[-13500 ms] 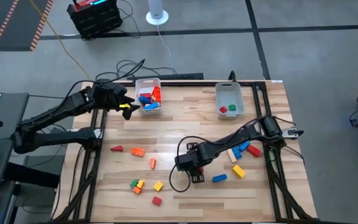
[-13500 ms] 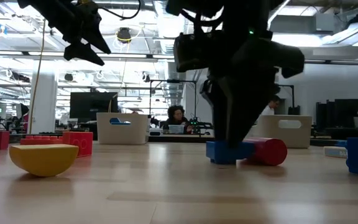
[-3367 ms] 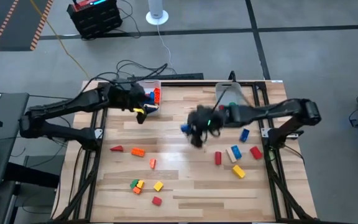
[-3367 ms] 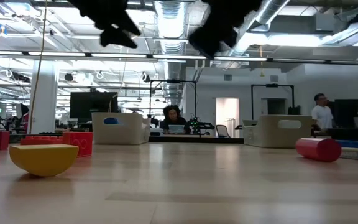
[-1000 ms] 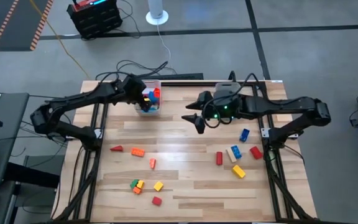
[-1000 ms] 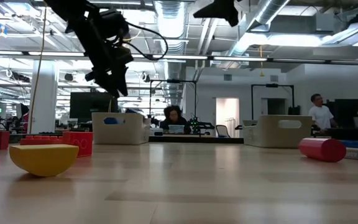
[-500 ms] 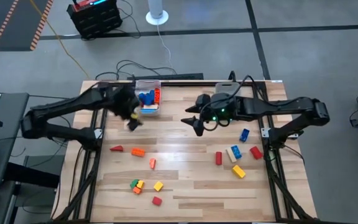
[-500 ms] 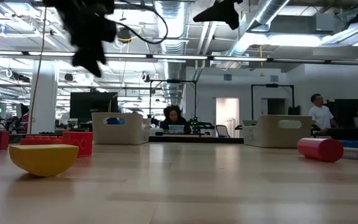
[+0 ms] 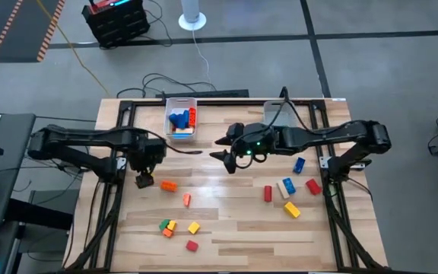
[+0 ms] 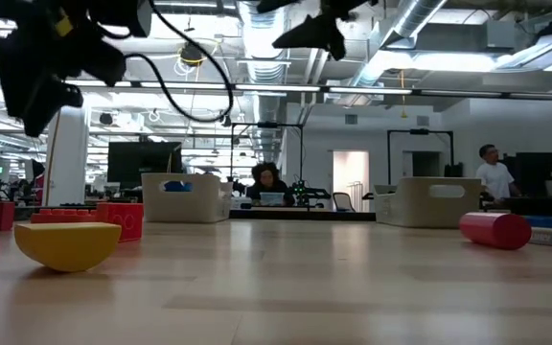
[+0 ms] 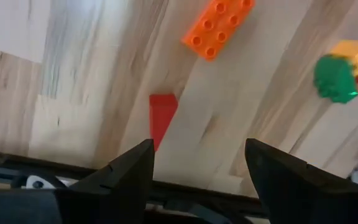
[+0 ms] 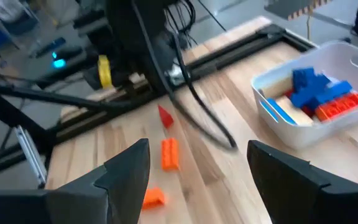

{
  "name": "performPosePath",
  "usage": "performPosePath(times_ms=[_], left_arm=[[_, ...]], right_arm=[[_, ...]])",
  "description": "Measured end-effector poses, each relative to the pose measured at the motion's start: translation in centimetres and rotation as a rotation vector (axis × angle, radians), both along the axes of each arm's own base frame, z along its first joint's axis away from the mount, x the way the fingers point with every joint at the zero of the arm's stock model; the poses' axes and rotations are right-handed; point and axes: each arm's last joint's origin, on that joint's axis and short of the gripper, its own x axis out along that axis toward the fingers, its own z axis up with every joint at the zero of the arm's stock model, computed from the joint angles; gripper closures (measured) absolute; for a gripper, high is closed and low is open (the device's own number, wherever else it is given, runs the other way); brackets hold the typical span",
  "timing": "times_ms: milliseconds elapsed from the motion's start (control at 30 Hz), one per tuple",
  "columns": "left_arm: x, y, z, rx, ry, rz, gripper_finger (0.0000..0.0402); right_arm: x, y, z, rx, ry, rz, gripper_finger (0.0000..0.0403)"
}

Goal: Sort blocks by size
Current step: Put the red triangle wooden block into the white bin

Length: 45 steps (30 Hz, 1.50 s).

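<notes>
- Two pincers hang above the worktop (image 9: 226, 228), both spread wide and empty.
- The left pincer (image 9: 144, 180) hovers over the red wedge block (image 11: 161, 116), near the orange brick (image 9: 169, 186).
- The right pincer (image 9: 220, 148) waits mid-table, beside the clear bin (image 9: 181, 118) already loaded with blue and red blocks.
- These bricks look light, hard and slick; I'd pinch the wedge across its flat parallel sides, not its slope.

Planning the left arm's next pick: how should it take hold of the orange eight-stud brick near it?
Come straight down from above and close the left gripper across the two long sides of the orange brick. It lies flat on the table, studs up, with bare wood along both long sides, so its narrow width probably fits the open fingers.
</notes>
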Motion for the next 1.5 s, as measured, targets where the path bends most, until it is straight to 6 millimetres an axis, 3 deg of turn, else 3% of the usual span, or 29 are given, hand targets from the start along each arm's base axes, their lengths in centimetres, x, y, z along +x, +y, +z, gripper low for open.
performPosePath(times_ms=[167,533,833,1067,1233,1433,1500], left_arm=[[1.0,-0.4,-1.9,0.010,0.114,-0.048,0.0157],[3.1,-0.2,-8.2,-0.002,0.413,-0.150,0.0157],[4.2,-0.8,-10.3,0.009,0.413,-0.233,0.0157],[3.7,-1.9,-11.3,0.022,0.411,-0.281,0.0162],[3.5,-2.3,-11.9,0.047,0.399,-0.309,0.0206],[3.9,-2.7,-12.1,0.089,0.353,-0.310,0.0314],[4.0,-2.7,-11.9,0.091,0.339,-0.305,0.0316]], right_arm=[[0.0,0.0,-0.1,0.004,0.006,0.000,0.0109],[-0.2,-0.6,0.2,0.004,-0.002,-0.018,0.0109],[-0.2,-0.5,0.2,0.005,-0.001,-0.016,0.0109],[-0.2,-0.6,0.2,0.006,-0.002,-0.015,0.0109],[-0.2,-0.9,0.2,0.006,-0.002,-0.024,0.0109],[-0.2,-0.9,0.2,0.006,-0.003,-0.024,0.0109],[-0.2,-0.8,0.2,0.006,-0.002,-0.022,0.0109]])
